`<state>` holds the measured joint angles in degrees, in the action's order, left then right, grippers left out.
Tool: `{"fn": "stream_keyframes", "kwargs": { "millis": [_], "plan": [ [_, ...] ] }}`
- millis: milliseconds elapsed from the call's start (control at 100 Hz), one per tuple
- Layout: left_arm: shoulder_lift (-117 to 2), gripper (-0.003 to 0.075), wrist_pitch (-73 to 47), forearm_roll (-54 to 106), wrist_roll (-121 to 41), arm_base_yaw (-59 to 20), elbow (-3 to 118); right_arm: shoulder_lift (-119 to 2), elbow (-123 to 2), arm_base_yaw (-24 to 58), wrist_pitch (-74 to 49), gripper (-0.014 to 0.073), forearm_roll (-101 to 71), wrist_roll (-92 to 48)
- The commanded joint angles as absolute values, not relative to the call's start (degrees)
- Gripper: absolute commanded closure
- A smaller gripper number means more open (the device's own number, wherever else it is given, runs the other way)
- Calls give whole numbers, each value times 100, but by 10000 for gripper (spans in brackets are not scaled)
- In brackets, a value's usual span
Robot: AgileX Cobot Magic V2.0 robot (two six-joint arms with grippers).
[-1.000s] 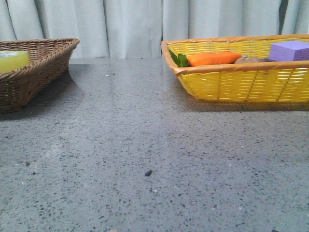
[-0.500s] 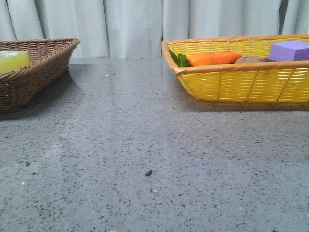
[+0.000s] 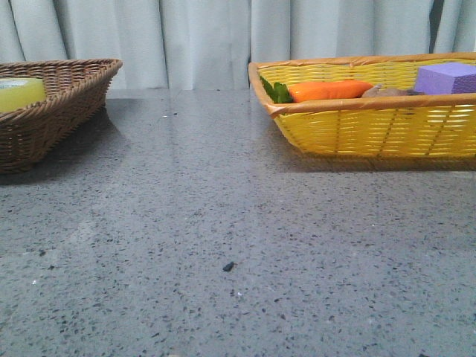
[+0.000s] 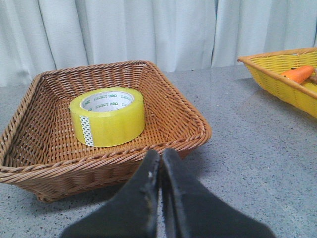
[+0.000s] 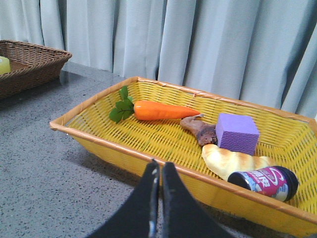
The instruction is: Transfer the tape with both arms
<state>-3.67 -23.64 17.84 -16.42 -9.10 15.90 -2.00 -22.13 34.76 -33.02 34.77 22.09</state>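
Speckled grey table (image 3: 223, 223) bearing brown wicker basket (image 3: 52, 111) and yellow basket (image 3: 372, 126), well apart.

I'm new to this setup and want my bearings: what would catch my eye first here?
The tape, bright yellow, sits alone in the brown wicker basket on the table's left side. On the right, the yellow basket holds a carrot, a purple block and other items. The left end effector and right end effector are both shut and empty, short of their baskets.
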Motion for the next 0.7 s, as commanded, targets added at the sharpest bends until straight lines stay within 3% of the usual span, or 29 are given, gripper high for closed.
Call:
{"fn": "stream_keyframes", "kwargs": {
  "millis": [0,320,690],
  "plan": [
    [-440,741,-1918,1877,-1634,-900,1753,-273,-2353,3434,-2902,666,3686,2223],
    [-440,741,-1790,1775,-1595,-892,1705,-273,-2353,3434,-2902,666,3686,2223],
    [39,741,505,-63,118,-669,198,-273,-2353,3434,-2902,666,3686,2223]
  ]
}}
